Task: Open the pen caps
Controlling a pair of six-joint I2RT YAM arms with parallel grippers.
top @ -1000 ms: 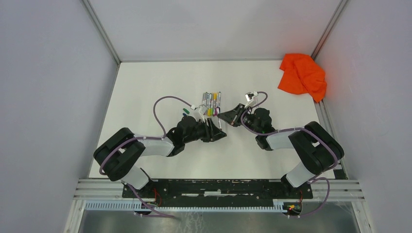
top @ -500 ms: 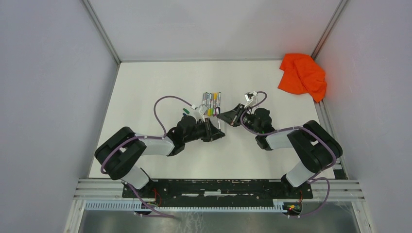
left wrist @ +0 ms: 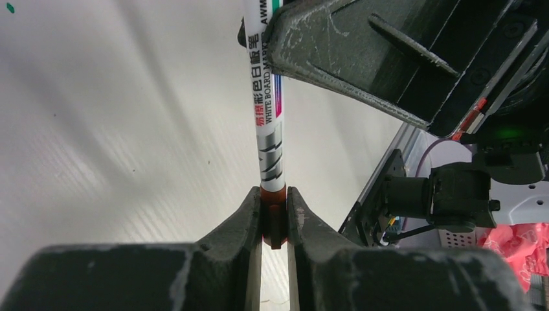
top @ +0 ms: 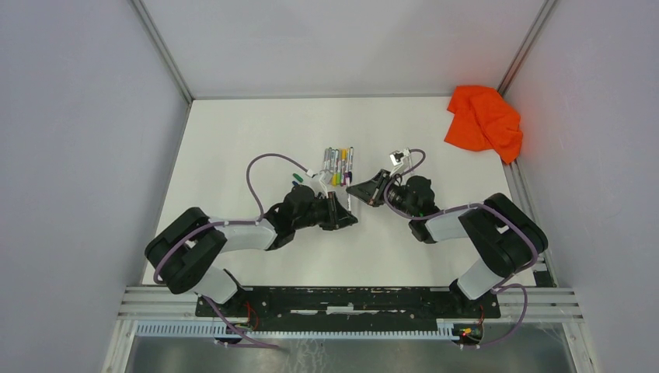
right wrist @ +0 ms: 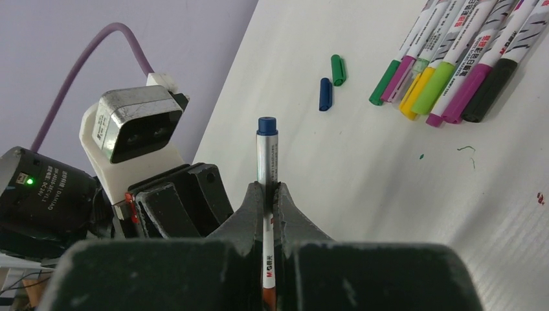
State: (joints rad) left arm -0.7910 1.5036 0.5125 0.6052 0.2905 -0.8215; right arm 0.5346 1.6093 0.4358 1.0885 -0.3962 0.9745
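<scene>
My left gripper (left wrist: 274,194) is shut on the dark red cap (left wrist: 274,217) of a white-barrelled pen (left wrist: 265,123). That barrel runs up to the right gripper's fingers (left wrist: 324,48). My right gripper (right wrist: 267,188) is shut on a thin grey barrel (right wrist: 266,155), whose blue end (right wrist: 267,125) sticks out past the fingertips. I cannot tell whether both hold the same pen. In the top view the left gripper (top: 347,217) and right gripper (top: 354,190) meet just below a row of several capped pens (top: 339,165). The row also shows in the right wrist view (right wrist: 447,65).
A loose blue cap (right wrist: 325,94) and a loose green cap (right wrist: 337,69) lie on the white table left of the pen row. An orange cloth (top: 483,120) lies at the far right corner. Grey walls enclose the table, and a metal rail (top: 350,299) runs along the near edge.
Both grippers have shifted only slightly; the left one has closed on the pen and the right one stays shut. The row of pens and the loose caps have not moved.
</scene>
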